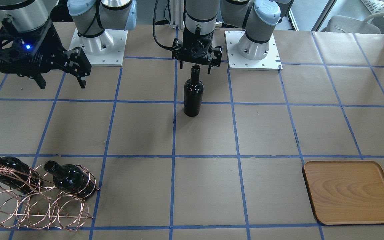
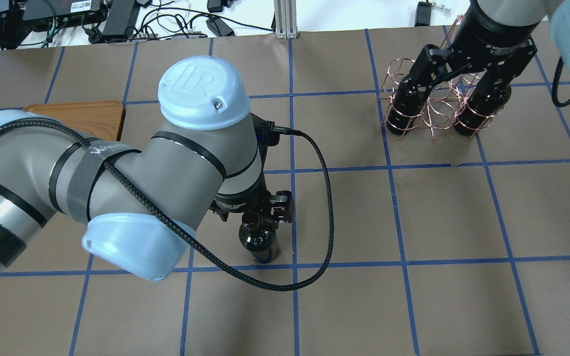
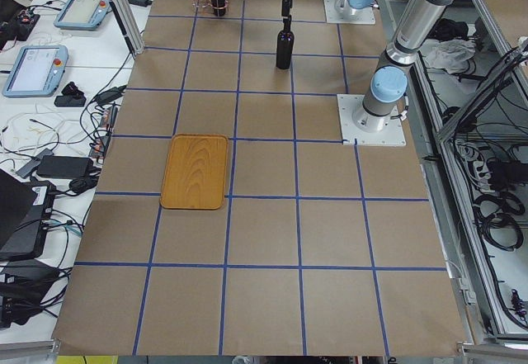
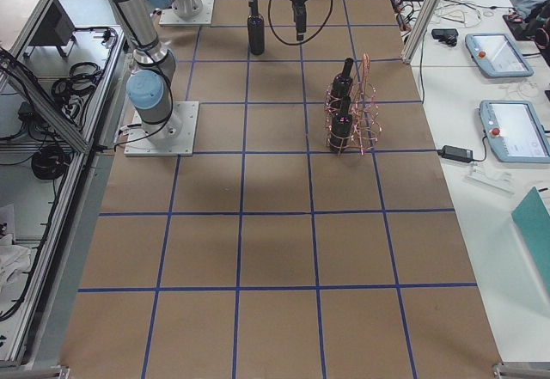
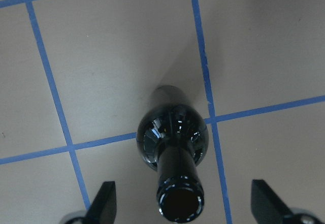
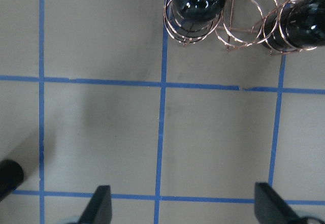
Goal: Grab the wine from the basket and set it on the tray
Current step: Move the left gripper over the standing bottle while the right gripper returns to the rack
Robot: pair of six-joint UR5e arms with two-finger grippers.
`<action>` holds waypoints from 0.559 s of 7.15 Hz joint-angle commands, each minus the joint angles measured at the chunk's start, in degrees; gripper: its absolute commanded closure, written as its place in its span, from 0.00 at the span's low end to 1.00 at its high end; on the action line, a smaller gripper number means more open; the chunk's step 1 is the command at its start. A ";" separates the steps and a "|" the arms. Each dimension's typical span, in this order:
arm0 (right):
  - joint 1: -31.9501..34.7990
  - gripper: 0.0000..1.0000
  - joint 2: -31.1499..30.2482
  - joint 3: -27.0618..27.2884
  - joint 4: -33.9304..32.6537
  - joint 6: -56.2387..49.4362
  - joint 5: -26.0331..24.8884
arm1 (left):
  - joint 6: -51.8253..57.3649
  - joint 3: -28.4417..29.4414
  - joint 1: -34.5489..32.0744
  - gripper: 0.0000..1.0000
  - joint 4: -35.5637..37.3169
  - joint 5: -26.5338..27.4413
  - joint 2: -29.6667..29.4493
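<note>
The wine point(image 1: 193, 93) stood upright on the tabletop point(image 1: 262, 133) near its middle, well apart from both the basket point(image 1: 38, 206) and the tray point(image 1: 352, 191). The left end effector point(image 1: 195, 67) hung directly over the wine's neck, released: in the wrist view its fingers point(image 5: 104, 206) were spread wide to either side of the open mouth, touching nothing. The tips seemed about level with the mouth, though the angle made that hard to judge. The right end effector point(image 1: 61, 81) was also released, over bare tabletop just short of the basket. Two more bottles point(image 1: 68, 178) sat in the basket's rings. The tray lay flat across the tabletop from the basket.
</note>
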 commanded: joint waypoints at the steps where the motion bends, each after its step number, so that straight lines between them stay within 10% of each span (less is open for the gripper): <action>1: 0.04 0.00 1.33 -2.79 -0.71 0.09 -0.17 | 0.06 -0.51 -0.03 0.14 0.08 0.03 -0.66; 4: 0.39 0.00 0.27 -2.70 -0.53 0.18 -1.22 | 0.33 -0.51 -0.03 0.30 -0.44 0.29 -1.28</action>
